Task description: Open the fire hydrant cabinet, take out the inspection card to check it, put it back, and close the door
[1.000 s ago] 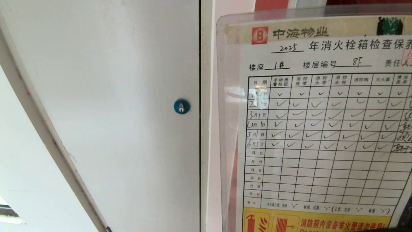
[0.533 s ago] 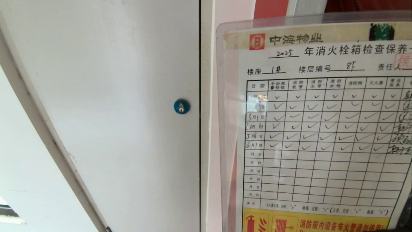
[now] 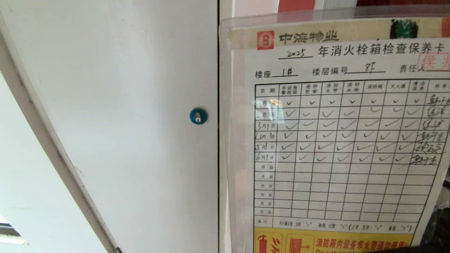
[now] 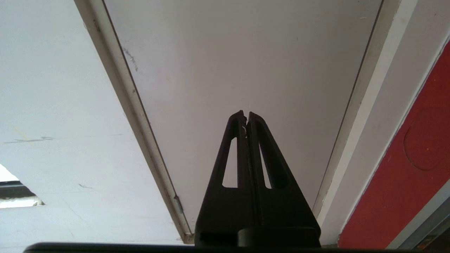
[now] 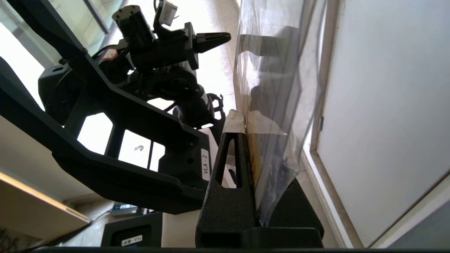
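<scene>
Currently, stage: card out, held before the head camera.
Right gripper: clamped on card.
Left gripper: together, parked.
Remaining: return card, close door.

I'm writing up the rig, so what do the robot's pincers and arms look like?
Both pincers are matte black plastic, each finger a long tapering wedge with a triangular cut-out. The right pincer has pale tape on its tips; the left pincer is bare. A white label reading VLA-2 sits on black framework nearby.
</scene>
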